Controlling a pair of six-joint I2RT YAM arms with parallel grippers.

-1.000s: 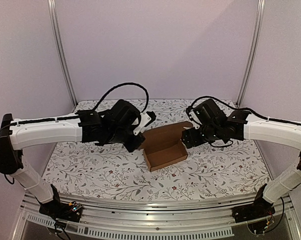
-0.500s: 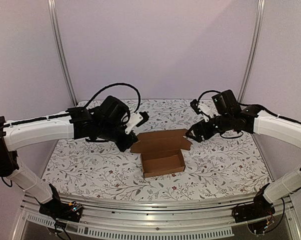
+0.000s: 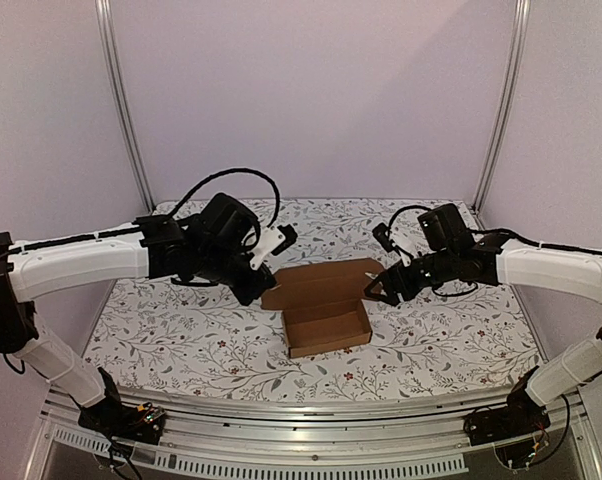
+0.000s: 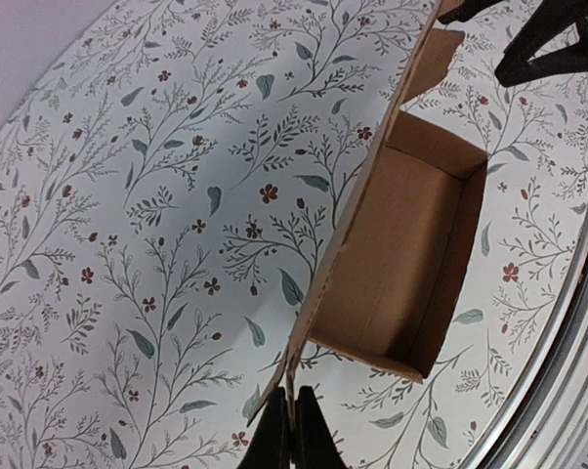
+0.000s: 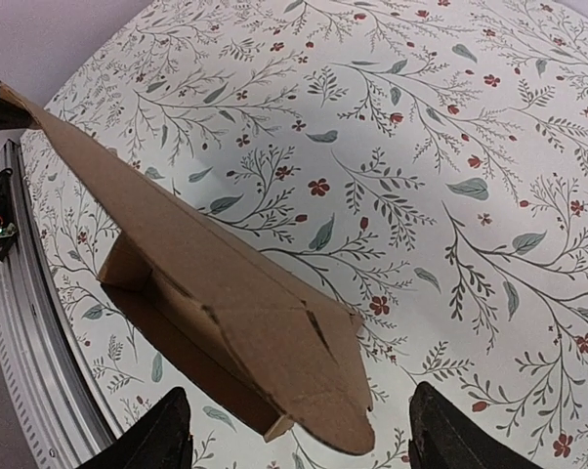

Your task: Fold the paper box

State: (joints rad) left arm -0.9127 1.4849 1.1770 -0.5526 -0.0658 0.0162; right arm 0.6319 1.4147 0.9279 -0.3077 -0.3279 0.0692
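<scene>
open tray of the brown cardboard paper box [image 3: 326,328] sits mid-table on the white floral-print tablecloth [image 3: 181,340], on the side nearer the arm bases, its lid flap laid back on the far side. left gripper [image 4: 292,430] is at the lid's left end, fingers pressed together, pinching the thin cardboard edge, the tray just beyond it. right gripper [image 5: 301,391] is at the lid's right end, fingers [image 5: 162,435] spread wide, the notched end flap lying between them, no contact visible. behind it all, the pale lilac back wall [image 3: 311,100].
</scene>
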